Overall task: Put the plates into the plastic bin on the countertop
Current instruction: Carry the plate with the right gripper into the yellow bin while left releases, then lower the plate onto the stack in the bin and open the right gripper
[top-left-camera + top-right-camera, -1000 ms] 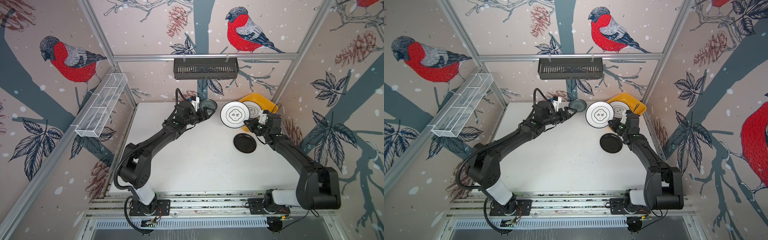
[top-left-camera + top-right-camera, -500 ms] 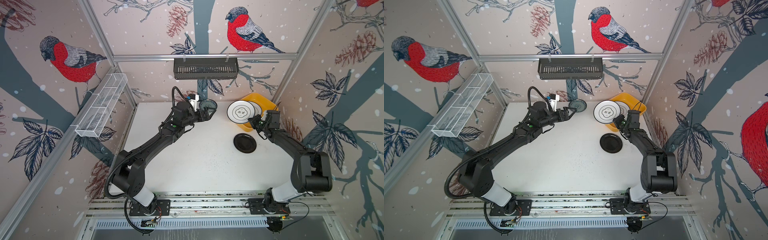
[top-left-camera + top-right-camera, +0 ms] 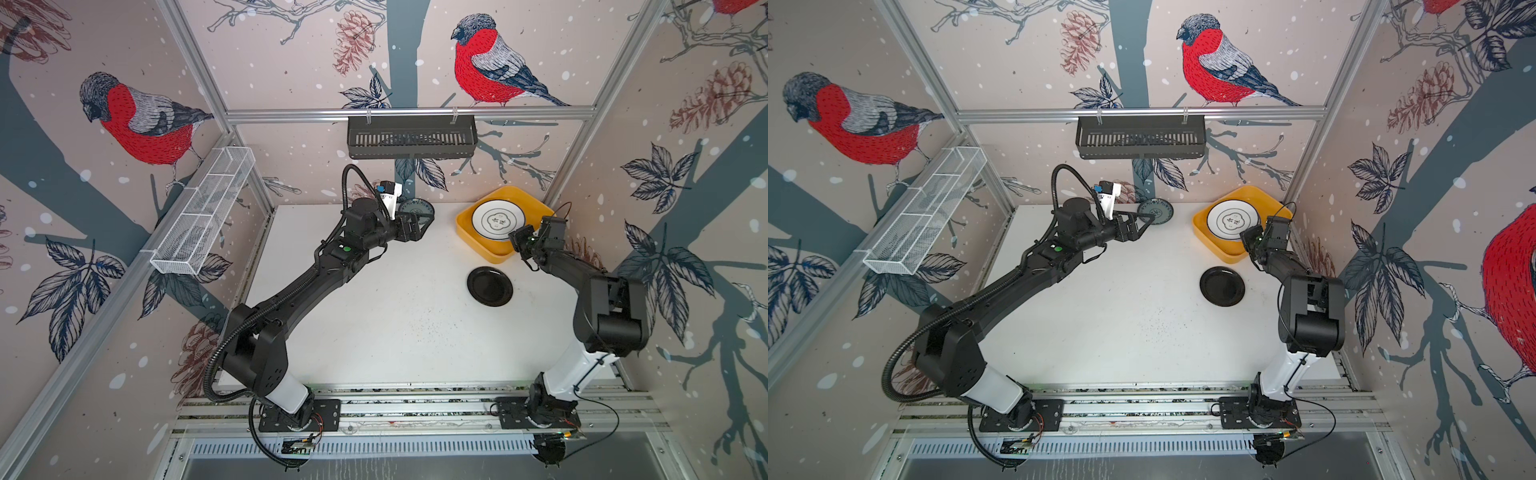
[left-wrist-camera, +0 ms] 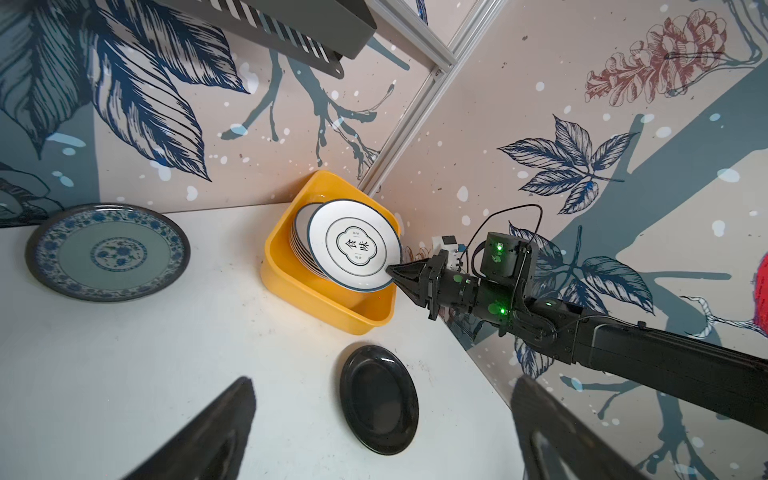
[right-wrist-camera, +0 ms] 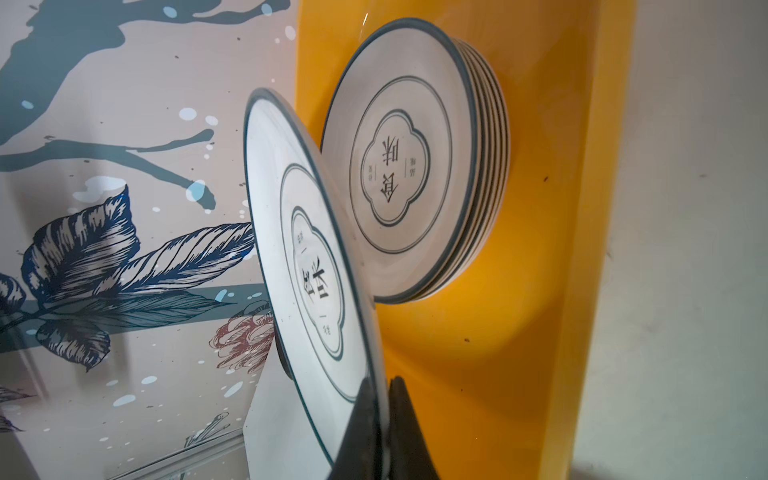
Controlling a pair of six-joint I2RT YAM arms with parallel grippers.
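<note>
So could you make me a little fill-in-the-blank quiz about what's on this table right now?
The held plate in the right tool, above the yellow bin, is ___ with dark lettering.
Outside the bin, ___ plates lie on the countertop: the teal plate and the black plate.
The left tool, near the teal plate, has jaws ___.
Missing words: white; two; open.

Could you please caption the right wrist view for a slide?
Right gripper pinches the rim of a white plate over the stack in the yellow bin.
</note>
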